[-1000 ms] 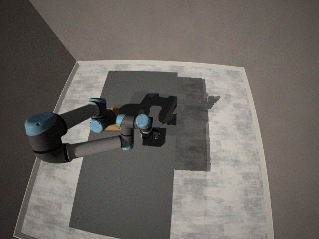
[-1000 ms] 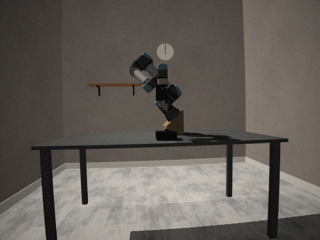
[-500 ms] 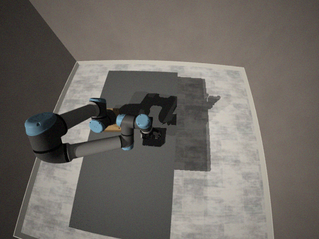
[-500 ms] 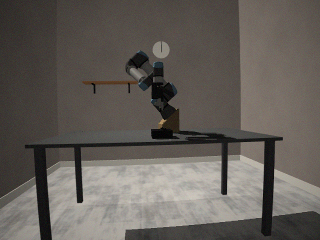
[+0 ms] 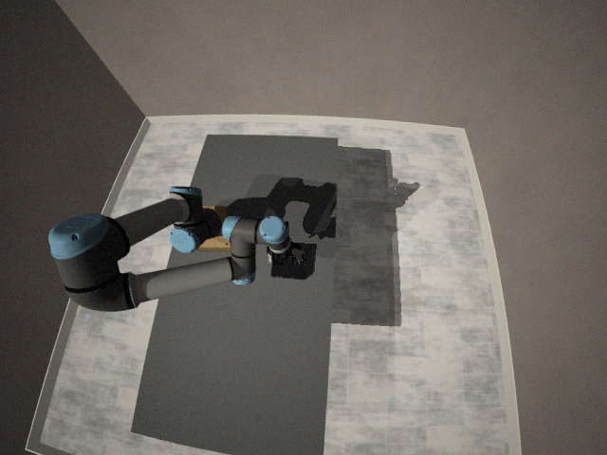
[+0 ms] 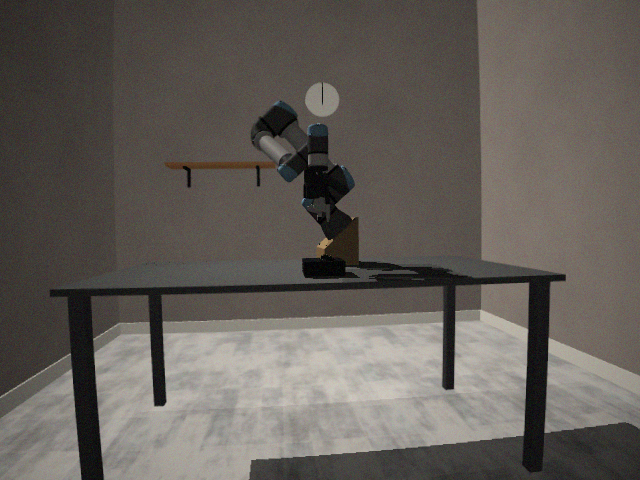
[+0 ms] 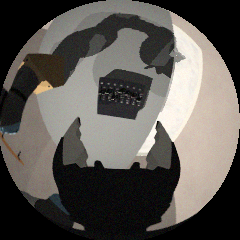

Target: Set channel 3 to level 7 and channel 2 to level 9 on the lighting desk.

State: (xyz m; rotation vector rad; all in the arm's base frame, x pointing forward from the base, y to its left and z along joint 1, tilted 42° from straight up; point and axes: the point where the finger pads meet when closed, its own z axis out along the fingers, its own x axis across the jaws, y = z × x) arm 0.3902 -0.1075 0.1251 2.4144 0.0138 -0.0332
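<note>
The lighting desk (image 7: pixel 122 95) is a small black box with a row of several faders across its top. It sits on the dark table, seen in the overhead view (image 5: pixel 293 262) and in the side view (image 6: pixel 323 266). The fader positions are too small to read. My gripper (image 7: pixel 118 119) is open and empty. It hangs above the desk with clear space between the fingertips and the box. In the overhead view the gripper (image 5: pixel 289 254) partly covers the desk.
The arm's wooden base block (image 6: pixel 342 241) stands just behind the desk. A wall shelf (image 6: pixel 219 165) and a round clock (image 6: pixel 321 99) are on the back wall, far from the table.
</note>
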